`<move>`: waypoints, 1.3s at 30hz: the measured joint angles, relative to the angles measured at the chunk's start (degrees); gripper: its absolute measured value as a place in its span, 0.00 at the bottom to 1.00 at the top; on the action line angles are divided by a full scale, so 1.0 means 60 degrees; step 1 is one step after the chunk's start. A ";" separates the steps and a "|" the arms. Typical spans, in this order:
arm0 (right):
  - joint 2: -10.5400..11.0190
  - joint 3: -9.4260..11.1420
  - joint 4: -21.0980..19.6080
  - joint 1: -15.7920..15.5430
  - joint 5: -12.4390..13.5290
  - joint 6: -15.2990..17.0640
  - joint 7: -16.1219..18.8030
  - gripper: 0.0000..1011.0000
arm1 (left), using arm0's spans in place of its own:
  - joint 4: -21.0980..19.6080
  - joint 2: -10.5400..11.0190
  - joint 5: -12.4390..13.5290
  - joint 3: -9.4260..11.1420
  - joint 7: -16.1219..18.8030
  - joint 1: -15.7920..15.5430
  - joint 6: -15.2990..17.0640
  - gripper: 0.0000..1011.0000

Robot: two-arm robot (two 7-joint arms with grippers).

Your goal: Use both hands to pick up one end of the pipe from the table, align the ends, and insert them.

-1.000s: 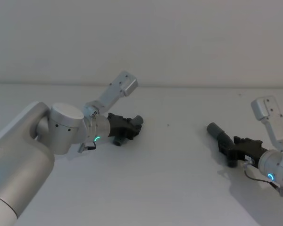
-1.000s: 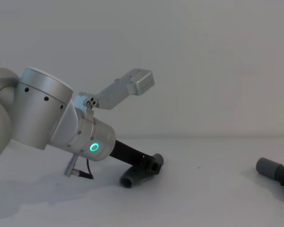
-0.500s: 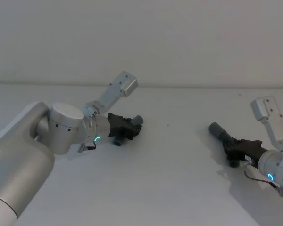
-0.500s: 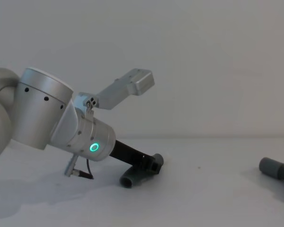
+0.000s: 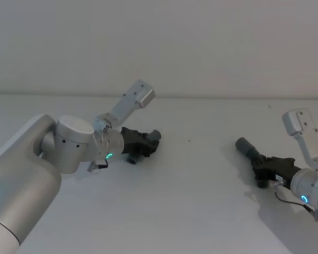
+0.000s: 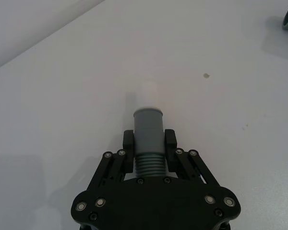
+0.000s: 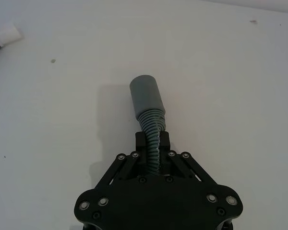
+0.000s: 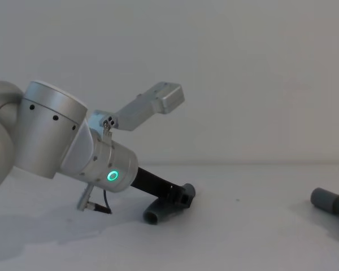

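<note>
Two dark grey ribbed plastic hose pieces are clamped, well apart. Your left jaws hold the white-tipped piece (image 6: 148, 127) and your right jaws the plain-cuffed piece (image 7: 145, 98). The left grip is on the cuff, the right one behind the cuff, and both ends stick out free ahead for mating, low by the white matt desk (image 5: 201, 201).

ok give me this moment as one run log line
left gripper shut on elbow piece | right gripper shut on bent piece | pieces apart across table, not inserted

The chest view's right edge cuts off the right pipe piece (image 8: 329, 200); the right wrist view crops the left pipe piece (image 7: 4, 35).
</note>
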 joint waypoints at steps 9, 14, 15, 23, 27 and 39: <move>0.0151 0.0274 -0.0144 -0.0195 0.0060 -0.0551 0.0212 0.12 | 0.0253 -0.0101 0.0262 0.0229 -0.0066 -0.0291 -0.0077 0.35; 0.0276 0.0503 -0.0270 -0.0306 0.0212 -0.0986 0.0413 0.12 | 0.0305 -0.0169 0.0482 0.0425 -0.0073 -0.0498 -0.0168 0.35; 0.0299 0.0540 -0.0290 -0.0321 0.0240 -0.1056 0.0450 0.12 | 0.0305 -0.0177 0.0517 0.0448 -0.0071 -0.0525 -0.0184 0.35; 0.0665 0.0909 -0.0445 -0.0470 0.0579 -0.1854 0.1084 0.12 | 0.0045 -0.0177 0.0935 0.0716 0.0008 -0.0805 -0.0329 0.35; 0.0900 0.1001 -0.0460 -0.0526 0.0712 -0.2203 0.1469 0.12 | -0.0156 -0.0086 0.1118 0.0847 -0.0061 -0.0932 -0.0432 0.35; 0.1727 0.1076 -0.0336 -0.0687 0.1047 -0.3340 0.2924 0.12 | -0.0654 0.0356 0.1249 0.1038 -0.0869 -0.1177 -0.0883 0.35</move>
